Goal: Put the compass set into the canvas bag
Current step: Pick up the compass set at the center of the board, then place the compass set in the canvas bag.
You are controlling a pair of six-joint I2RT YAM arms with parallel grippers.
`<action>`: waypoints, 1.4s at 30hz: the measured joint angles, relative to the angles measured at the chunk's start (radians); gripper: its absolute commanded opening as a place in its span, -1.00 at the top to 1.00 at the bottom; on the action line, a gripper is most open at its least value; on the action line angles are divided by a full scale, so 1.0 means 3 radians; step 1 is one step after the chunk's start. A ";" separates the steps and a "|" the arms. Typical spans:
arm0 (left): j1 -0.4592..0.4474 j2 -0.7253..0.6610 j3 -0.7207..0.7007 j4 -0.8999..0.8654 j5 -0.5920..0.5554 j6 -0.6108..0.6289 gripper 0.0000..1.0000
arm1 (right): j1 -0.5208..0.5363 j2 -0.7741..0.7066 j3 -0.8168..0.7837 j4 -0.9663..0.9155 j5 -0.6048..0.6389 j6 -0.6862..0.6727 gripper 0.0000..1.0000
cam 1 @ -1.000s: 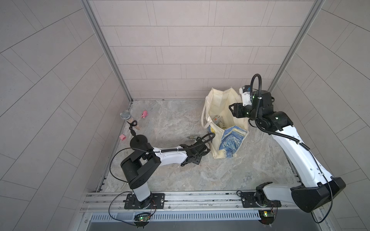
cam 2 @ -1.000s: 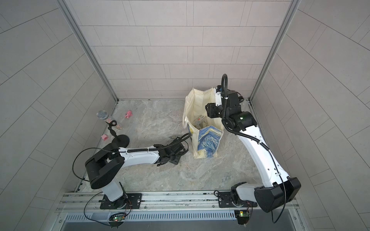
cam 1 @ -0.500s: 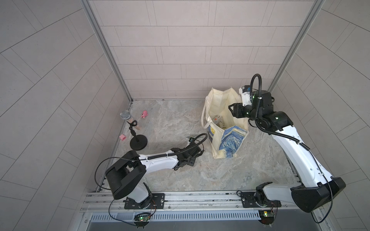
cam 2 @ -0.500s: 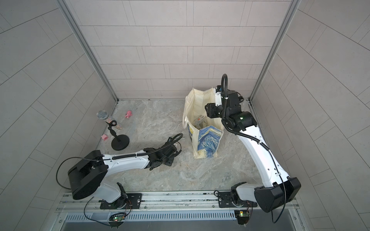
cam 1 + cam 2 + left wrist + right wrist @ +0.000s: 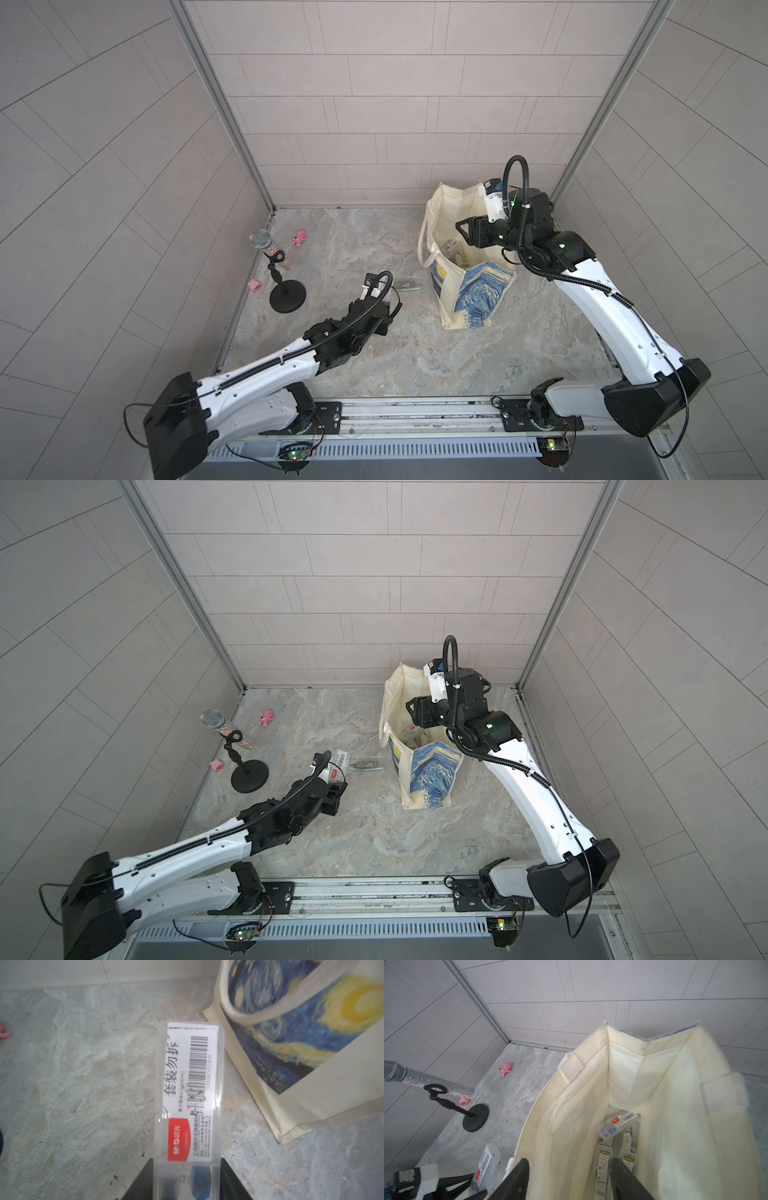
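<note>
Our left gripper (image 5: 186, 1164) is clamped on one end of the compass set (image 5: 338, 764), mid-frame in a top view, left of the canvas bag (image 5: 432, 771). The right gripper (image 5: 570, 1162) hangs, jaws apart, over the bag's mouth (no pinch on the rim that we can see). Lifted too low, the set could snag that soft rim and tip the bag.

Compass set (image 5: 190, 1093): clear flat case, white barcode label, red logo. End clamped in my left gripper (image 5: 186, 1167). Sits just left of canvas bag (image 5: 291, 1043).

Canvas bag (image 5: 469, 286): cream, blue-yellow swirl print, upright, mouth open, just right of centre.
</note>
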 measured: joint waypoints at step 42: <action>0.0043 -0.0362 0.0099 0.0443 0.0142 0.0710 0.13 | 0.1176 0.0971 0.0440 0.0238 -0.0726 0.0244 0.08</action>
